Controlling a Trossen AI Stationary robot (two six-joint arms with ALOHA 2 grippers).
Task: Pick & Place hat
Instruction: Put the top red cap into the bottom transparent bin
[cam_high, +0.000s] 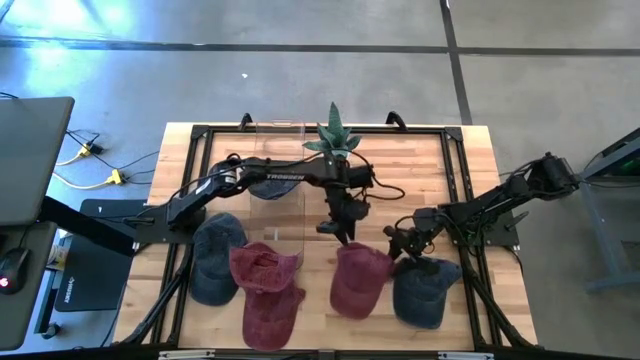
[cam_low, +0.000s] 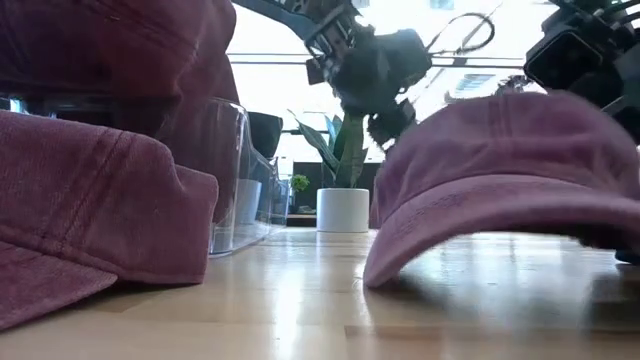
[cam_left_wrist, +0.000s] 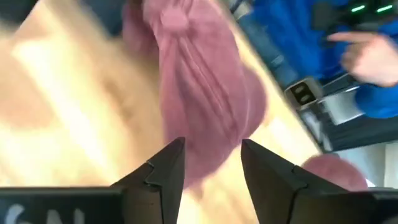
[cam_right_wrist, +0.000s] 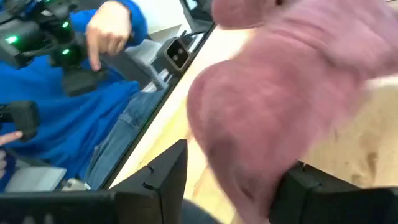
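**Now: hats on the bench, both grippers over the maroon cap**

Largest item first: wooden table (cam_high: 420, 160) with black frame rails. On it, left of centre, stands a clear plastic container (cam_high: 280, 185); its contents cannot be told from above, though something dark blue shows at or behind its left wall. In the low view its curved transparent wall (cam_low: 228, 170) stands just behind a maroon hat.

Hats, five or so, all soft washed-cotton caps. Maroon hat (cam_high: 268, 295) lies near the front edge, left of centre, possibly two stacked; dark blue hat (cam_high: 215, 258) is beside it on the left. Task hat, the maroon cap (cam_high: 357, 278), lies right of centre with its brim toward the front edge; the low view shows its domed crown and curved brim resting on the wood (cam_low: 500, 180). Blue cap (cam_high: 425, 290) lies just right of it, touching or nearly so.

Left gripper (cam_high: 340, 232) hangs at the rear edge of the maroon cap, fingers (cam_left_wrist: 165, 171) parted narrowly, nothing between them. Right gripper (cam_high: 405, 245) sits between the two caps, fingers (cam_right_wrist: 165, 177) apart, maroon fabric in the gap; contact cannot be told.

Potted plant (cam_high: 333, 138) stands at the back edge.

Writing: white lettering on the left arm, reading "TROSSEN". A person in a blue sleeve (cam_right_wrist: 56, 99) is beyond the table.
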